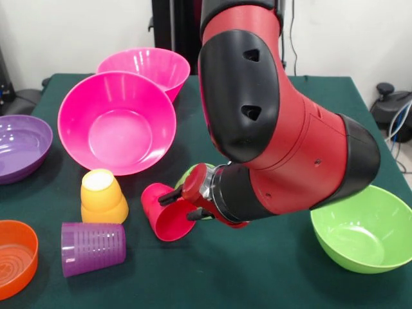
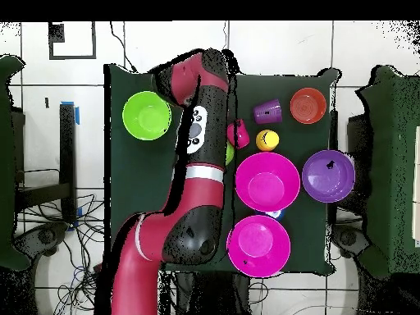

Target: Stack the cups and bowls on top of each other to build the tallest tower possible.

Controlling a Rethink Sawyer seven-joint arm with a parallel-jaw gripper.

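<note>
The red cup lies on its side on the green cloth, and my gripper is right against its right upper side; the grip is unclear. The yellow-orange cup stands upside down to its left. The ridged purple cup lies on its side in front of that. A small green bowl peeks out behind the gripper. Two hot pink bowls sit at the back left. The wide purple bowl and the orange bowl are at the left edge, and the lime green bowl is at the right. A sliver of the small blue bowl shows between the pink bowls.
My bulky red arm reaches down over the table's middle and hides what is behind it. The table has a dark green cloth. Chairs and cables stand around the table in the overhead view.
</note>
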